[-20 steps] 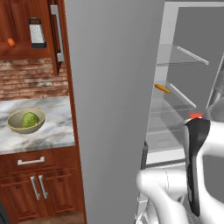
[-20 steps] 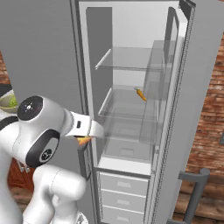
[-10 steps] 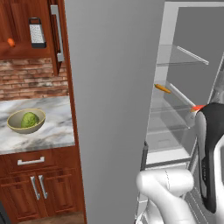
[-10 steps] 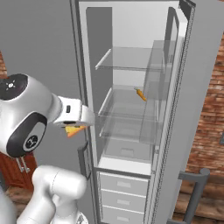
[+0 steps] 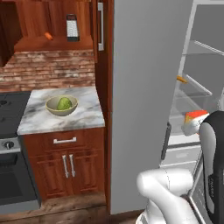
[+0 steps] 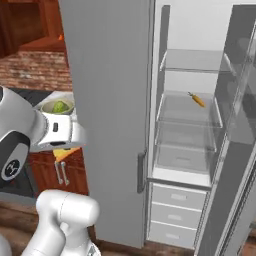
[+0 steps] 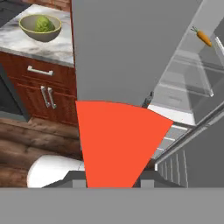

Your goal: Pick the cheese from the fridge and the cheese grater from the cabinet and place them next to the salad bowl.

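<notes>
The whole scene has slid sideways since a moment ago: the base has driven or turned, so more of the marble counter, a black stove and the open wall cabinet now show, while the things themselves sit where they were. The arm has swung out of the fridge and away from its shelves, towards the counter side.

The gripper is held out level in front of the grey fridge door, its jaws closed on the cheese; the red rind fills the middle of the hand view, and an orange corner pokes out below the wrist in the right base view. In the left base view the wedge sits at the tip of the raised forearm.

The salad bowl rests on the counter, well apart from the cheese. The grater stands upright on the cabinet shelf. A carrot lies on a fridge shelf
</notes>
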Robot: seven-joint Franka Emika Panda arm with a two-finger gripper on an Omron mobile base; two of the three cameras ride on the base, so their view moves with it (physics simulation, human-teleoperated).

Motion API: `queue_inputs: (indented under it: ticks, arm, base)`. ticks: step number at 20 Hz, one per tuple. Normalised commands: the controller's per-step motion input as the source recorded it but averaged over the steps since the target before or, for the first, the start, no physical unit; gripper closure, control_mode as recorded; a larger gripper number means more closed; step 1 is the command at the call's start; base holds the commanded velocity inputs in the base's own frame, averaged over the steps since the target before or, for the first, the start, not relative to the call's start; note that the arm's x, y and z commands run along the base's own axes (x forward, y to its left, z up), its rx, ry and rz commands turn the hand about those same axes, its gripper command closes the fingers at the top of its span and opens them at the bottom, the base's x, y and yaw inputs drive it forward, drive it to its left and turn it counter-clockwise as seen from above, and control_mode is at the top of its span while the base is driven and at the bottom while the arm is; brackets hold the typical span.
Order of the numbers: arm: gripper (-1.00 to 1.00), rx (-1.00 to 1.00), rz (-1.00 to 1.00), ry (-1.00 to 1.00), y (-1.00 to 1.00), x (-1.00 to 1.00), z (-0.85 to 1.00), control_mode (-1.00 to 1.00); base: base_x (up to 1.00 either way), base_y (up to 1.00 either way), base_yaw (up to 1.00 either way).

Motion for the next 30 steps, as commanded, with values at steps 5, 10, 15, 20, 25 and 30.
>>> queue_inputs:
  ticks: [5, 10, 15, 20, 25, 30]
  arm:
    - [1.00, 0.00, 0.00, 0.00, 0.00, 0.00, 0.00, 1.00]
    - [1.00, 0.00, 0.00, 0.00, 0.00, 0.00, 0.00, 1.00]
    - [1.00, 0.00, 0.00, 0.00, 0.00, 0.00, 0.00, 1.00]
    - [1.00, 0.00, 0.00, 0.00, 0.00, 0.00, 0.00, 1.00]
    - [1.00, 0.00, 0.00, 0.00, 0.00, 0.00, 0.00, 1.00]
    - [1.00, 0.00, 0.00, 0.00, 0.00, 0.00, 0.00, 1.00]
  base:
    - [-0.14, 1.00, 0.14]
    - [0.18, 0.99, 0.09]
    - [0.42, 1.00, 0.03]
    - [0.95, 0.45, -0.01]
    - [0.51, -0.22, -0.09]
    - [0.00, -0.49, -0.14]
